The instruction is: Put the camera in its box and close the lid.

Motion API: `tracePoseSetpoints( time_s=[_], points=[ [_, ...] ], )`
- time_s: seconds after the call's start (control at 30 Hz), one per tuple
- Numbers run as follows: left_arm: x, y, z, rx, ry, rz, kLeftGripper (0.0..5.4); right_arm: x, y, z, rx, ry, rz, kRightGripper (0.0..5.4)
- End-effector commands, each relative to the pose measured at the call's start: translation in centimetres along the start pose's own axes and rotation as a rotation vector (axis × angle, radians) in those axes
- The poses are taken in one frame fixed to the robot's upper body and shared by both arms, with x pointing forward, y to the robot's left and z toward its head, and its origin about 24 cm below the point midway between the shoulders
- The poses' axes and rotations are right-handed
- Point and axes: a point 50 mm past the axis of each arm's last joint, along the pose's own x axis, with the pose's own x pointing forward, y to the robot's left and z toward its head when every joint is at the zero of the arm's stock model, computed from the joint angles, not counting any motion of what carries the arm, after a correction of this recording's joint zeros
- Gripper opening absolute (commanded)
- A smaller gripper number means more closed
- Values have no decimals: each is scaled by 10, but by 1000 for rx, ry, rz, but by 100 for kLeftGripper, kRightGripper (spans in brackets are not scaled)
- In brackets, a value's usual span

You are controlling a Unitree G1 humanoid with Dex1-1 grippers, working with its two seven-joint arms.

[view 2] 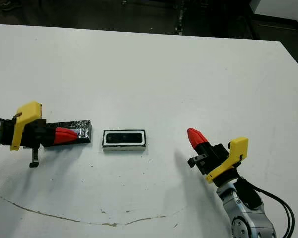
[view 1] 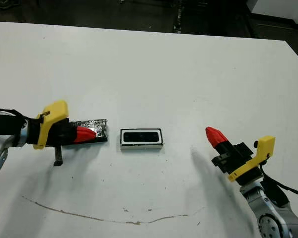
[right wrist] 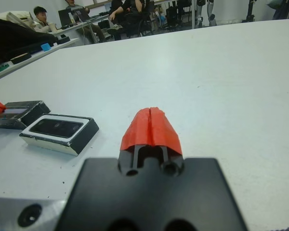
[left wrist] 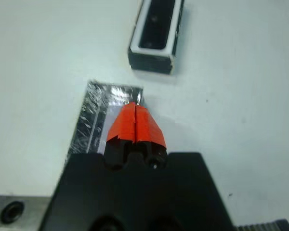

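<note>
The left gripper (view 1: pixel 89 134) hovers over the crinkly lid (view 1: pixel 95 130), fingers pressed together on nothing. Just right of the lid sits the box (view 1: pixel 141 139) with the camera (view 1: pixel 141 136) inside (lid off). Farther right, the right gripper (view 1: pixel 212 134) is clenched empty above the table (view 1: pixel 154 69).

No text, label, brand, number or sign can be read anywhere in these views.
</note>
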Motion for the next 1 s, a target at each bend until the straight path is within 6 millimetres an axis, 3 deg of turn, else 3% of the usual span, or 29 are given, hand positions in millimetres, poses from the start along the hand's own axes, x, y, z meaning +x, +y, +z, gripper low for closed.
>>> tracePoseSetpoints(
  time_s=[0.03, 0.27, 0.37, 0.47, 0.6, 0.8, 1.0],
  points=[
    [-1, -5, -1, -18, -67, -37, 1, -2, -2, -1, -20, 11, -14, 0],
    [-13, -13, 24, 37, -58, -22, 1, -2, -3, -3, 3, 17, -9, 0],
    [-17, -14, 36, 142, -59, -6, 1, -2, -3, -3, 5, 18, -9, 0],
    [-21, -11, 49, 312, -75, 33, 31, -2, -3, -3, -2, 14, -7, 0],
    [-30, -2, 58, 380, -32, 88, 85, -2, -3, -3, -4, 22, -11, 0],
    [-35, 16, 57, 397, 90, 101, 172, -2, -3, -3, -16, 22, -11, 0],
    [-25, 25, 39, 390, 45, 33, 260, -2, -3, -3, -17, 21, -7, 0]
  ],
)
